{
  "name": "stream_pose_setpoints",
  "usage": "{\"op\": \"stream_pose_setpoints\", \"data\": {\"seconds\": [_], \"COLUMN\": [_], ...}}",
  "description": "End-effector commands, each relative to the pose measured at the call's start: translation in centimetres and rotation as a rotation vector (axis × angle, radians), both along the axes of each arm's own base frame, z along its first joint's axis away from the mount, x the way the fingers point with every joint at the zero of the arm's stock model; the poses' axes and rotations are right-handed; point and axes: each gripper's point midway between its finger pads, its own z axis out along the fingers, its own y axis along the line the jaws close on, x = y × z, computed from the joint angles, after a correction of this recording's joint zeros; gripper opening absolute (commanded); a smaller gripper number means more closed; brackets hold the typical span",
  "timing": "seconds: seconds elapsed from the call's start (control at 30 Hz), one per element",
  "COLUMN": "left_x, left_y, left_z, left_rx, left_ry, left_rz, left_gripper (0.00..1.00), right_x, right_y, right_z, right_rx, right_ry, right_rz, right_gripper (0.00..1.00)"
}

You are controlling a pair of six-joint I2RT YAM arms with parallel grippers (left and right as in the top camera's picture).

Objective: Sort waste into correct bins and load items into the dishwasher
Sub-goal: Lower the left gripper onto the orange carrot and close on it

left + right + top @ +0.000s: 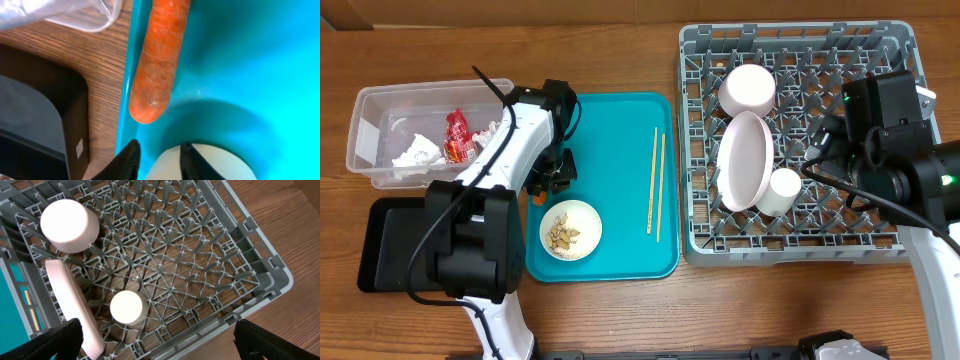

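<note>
Carrot (156,60) lies loose on teal tray (250,60) by its left edge, top centre of the left wrist view. Left pincer (159,152) is narrowed to a small gap below the carrot's tip, gripping nothing, with a white bowl (220,167) behind. Right pincer (155,340) is spread wide, empty, above grey dish rack (175,265).

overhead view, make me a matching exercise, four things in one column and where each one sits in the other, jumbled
Things
1 red wrapper
2 chopsticks
3 plate
4 nut scraps

Places
a on edge in the grey dish rack
b in a white bowl
c in the clear tub
d flat on the teal tray

Pairs: 1-c, 2-d, 3-a, 4-b
</note>
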Motion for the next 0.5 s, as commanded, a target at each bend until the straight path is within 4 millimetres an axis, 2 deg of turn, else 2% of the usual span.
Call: {"op": "stream_pose_setpoints", "data": {"seconds": [0.0, 0.23, 0.47], "left_x": [0.3, 0.9, 1.4], "left_y": [0.8, 1.9, 1.8], "left_z": [0.8, 1.1, 1.0], "left_rx": [0.056, 0.118, 0.113], "left_ry": [-0.038, -0.068, -0.081], "left_rz": [-0.001, -0.011, -0.028], "left_gripper": [0.21, 0.20, 0.21], "right_x": [0.2, 0.2, 0.2], "right_y": [0.0, 0.0, 0.0], "right_z": [0.7, 0.7, 0.7], "right_rx": [0.001, 0.001, 0.001], "right_ry": [-0.021, -0.021, -0.021], "right_rz": [0.007, 0.007, 0.007], "right_gripper": [1.00, 1.00, 1.00]}}
